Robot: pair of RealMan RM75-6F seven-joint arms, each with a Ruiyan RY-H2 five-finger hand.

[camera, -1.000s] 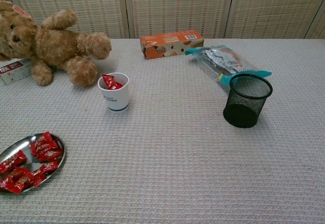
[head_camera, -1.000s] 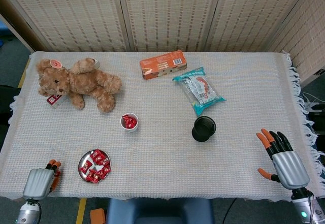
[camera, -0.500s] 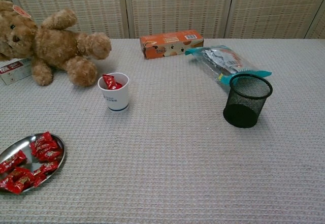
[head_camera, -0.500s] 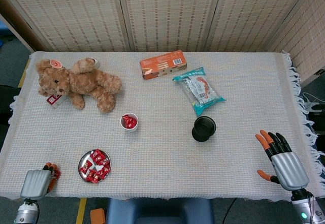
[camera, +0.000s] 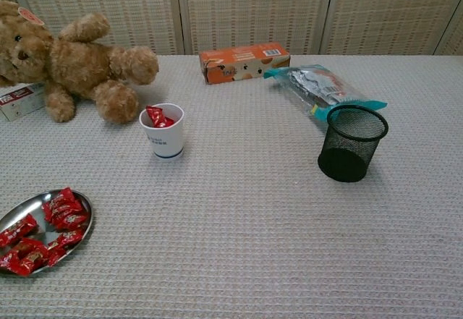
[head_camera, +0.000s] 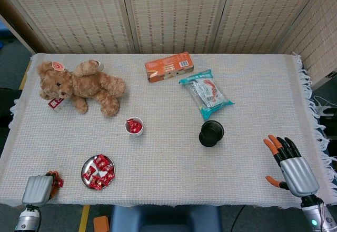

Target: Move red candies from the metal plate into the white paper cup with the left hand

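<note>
Left hand [head_camera: 38,189] sitting at near-left table edge, fingers curling around a red candy [head_camera: 56,181].
Right hand [head_camera: 291,163] hovering near-right, fingers spreading, holding nothing. Metal plate [camera: 37,202] of candies lying near-left; white paper cup [camera: 165,132] standing mid-table, print unreadable.

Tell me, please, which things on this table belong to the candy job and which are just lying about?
Job: red candies, metal plate, white paper cup, left hand.
Lying about: teddy bear, orange box, snack bag, black mesh cup.
</note>
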